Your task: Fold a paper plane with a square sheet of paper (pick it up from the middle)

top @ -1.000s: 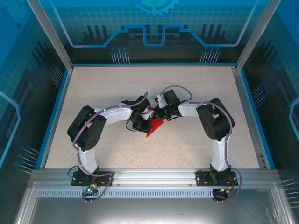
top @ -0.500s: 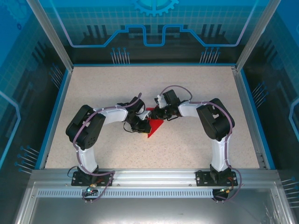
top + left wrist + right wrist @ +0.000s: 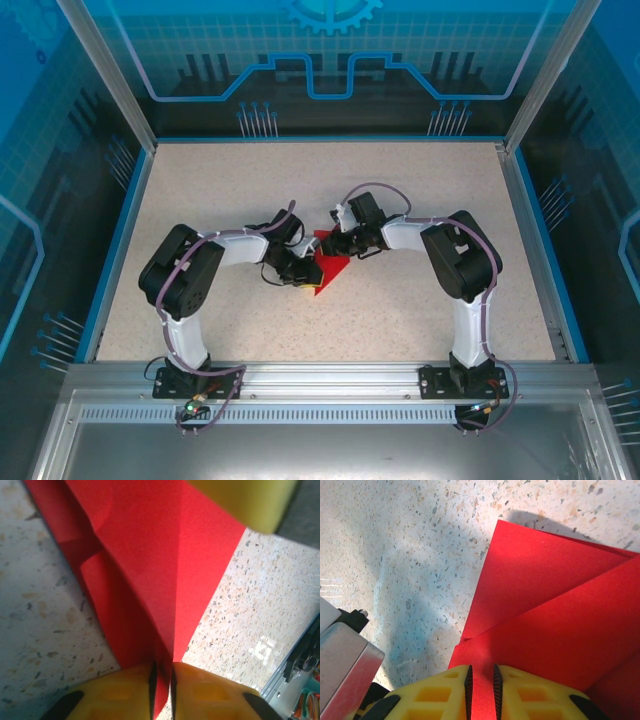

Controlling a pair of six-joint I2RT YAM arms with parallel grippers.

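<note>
Right, from the overhead camera I see the red sheet of paper [image 3: 331, 268] lying on the speckled table [image 3: 430, 300] about mid-way between the two arms, already folded into a pointed shape whose tip faces the near edge. Both arms reach inward and meet over it. The left gripper [image 3: 306, 280] sits at the paper's left edge, low down near the tip. The right gripper [image 3: 342, 246] is on the wider far end.

On my left wrist feed, the left gripper [image 3: 162, 669] has its yellow fingers [image 3: 120, 690] almost together. The paper [image 3: 150, 555] narrows along a crease and runs straight into the thin slot between them. I cannot tell whether they are actually pinching it or just standing close on either side.

On the right wrist feed, the right gripper [image 3: 482, 672] looks much the same: a narrow slot with red showing in it, and overlapping folded layers of the paper [image 3: 545, 620] spreading out flat ahead of the fingers. I cannot tell from this whether that claw is clamped on the paper or only resting over it
</note>
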